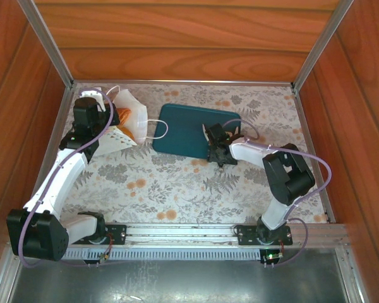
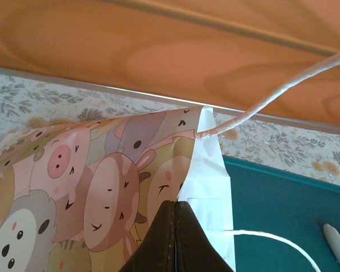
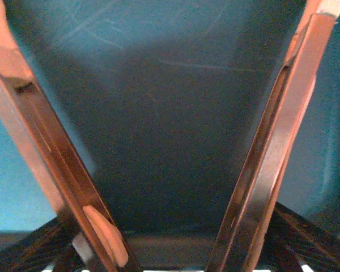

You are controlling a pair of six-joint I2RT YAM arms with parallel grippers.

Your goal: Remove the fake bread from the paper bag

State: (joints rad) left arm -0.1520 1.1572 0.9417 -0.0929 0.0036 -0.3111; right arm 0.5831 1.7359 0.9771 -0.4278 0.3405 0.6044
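At far left, the left hand (image 2: 175, 208) is pinched shut on the rim of the paper bag (image 1: 127, 124), which leans tilted at the back left corner of the floral worktop (image 1: 177, 184). An orange-brown shape (image 1: 125, 116) shows inside the bag's mouth, too small to tell whether it is the fake bread. One loop handle (image 1: 156, 129) reaches over the edge of the teal tray (image 1: 183, 126) just beside the bag. Further right, the right hand (image 3: 158, 45) hangs over the tray's near right part, spread wide with bare tray between its fingers (image 3: 272, 130).
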